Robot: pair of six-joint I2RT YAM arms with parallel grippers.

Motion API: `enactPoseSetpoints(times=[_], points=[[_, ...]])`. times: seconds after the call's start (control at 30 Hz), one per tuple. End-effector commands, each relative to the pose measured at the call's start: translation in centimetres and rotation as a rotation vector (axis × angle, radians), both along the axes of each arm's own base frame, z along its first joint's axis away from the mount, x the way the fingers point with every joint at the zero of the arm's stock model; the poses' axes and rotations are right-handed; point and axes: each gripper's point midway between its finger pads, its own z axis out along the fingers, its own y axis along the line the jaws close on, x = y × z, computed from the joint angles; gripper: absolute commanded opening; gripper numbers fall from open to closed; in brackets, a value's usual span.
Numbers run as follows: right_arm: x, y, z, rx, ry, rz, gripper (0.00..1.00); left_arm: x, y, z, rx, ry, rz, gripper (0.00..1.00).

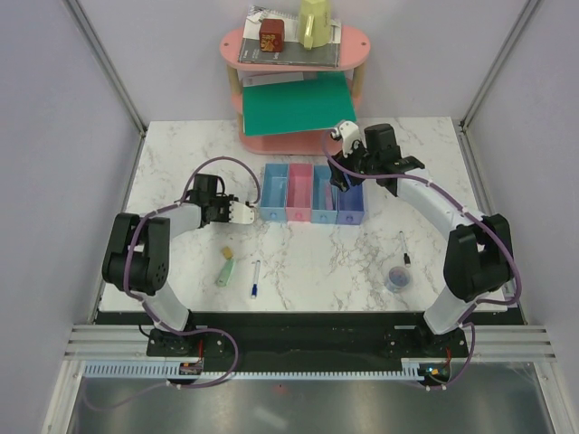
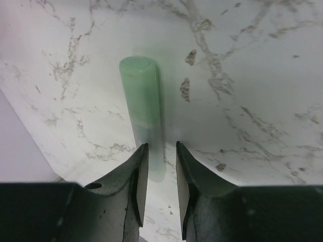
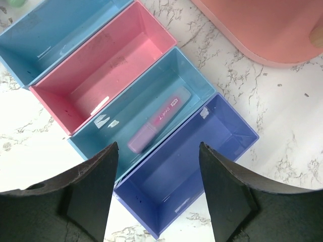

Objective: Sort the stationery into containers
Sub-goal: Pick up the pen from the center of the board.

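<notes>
Two pale green markers show. The left gripper point(image 2: 161, 151) is part open at the lower end of one pale green plastic marker point(image 2: 141, 96), which rests on the marble. The second pale green marker point(image 1: 224, 271) lies lower left of centre in the overhead view. One small tan eraser point(image 1: 228, 251) sits just above it and one thin white pen with a blue tip point(image 1: 255, 278) lies to its right.

One thin black pen point(image 1: 404, 246) and one clear round tape roll point(image 1: 398, 278) lie at the lower right.

Four joined open plastic trays stand at centre. The light blue tray point(image 3: 60, 25), pink tray point(image 3: 116, 45) and violet-blue tray point(image 3: 222, 126) show bare floors. The blue tray point(image 3: 166, 70) holds one pink-purple marker point(image 3: 156, 123).

The right gripper point(image 3: 157, 147) hangs over the blue and violet-blue trays, fingers wide apart.

The white grey-veined marble table point(image 1: 181, 163) stands between pale lilac walls, with a pink oval two-tier shelf point(image 1: 357, 50) at top centre.
</notes>
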Motion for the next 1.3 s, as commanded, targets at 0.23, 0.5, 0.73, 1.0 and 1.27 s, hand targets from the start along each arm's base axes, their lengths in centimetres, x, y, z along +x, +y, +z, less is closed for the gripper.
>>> enactPoseSetpoints(times=[0.23, 0.5, 0.73, 1.0, 1.27], points=[[0.3, -1.1, 4.6, -0.019, -0.107, -0.027, 0.73, 0.5, 3.5, -2.6, 0.151, -0.073, -0.024, 0.34], [0.3, -1.1, 5.0, -0.008, -0.109, -0.030, 0.73, 1.1, 5.1, -0.7, 0.211, -0.135, -0.087, 0.34], [0.0, -1.1, 5.4, -0.005, -0.117, -0.031, 0.73, 1.6, 3.9, 4.9, 0.143, -0.236, -0.140, 0.34], [-0.3, -1.7, 6.3, -0.004, -0.138, -0.044, 0.73, 1.4, 2.8, 13.0, -0.119, -0.230, 0.071, 0.51], [-0.3, -1.8, 6.0, 0.005, -0.124, -0.050, 0.74, 3.6, 1.5, 11.6, -0.512, 0.123, 0.744, 0.60]])
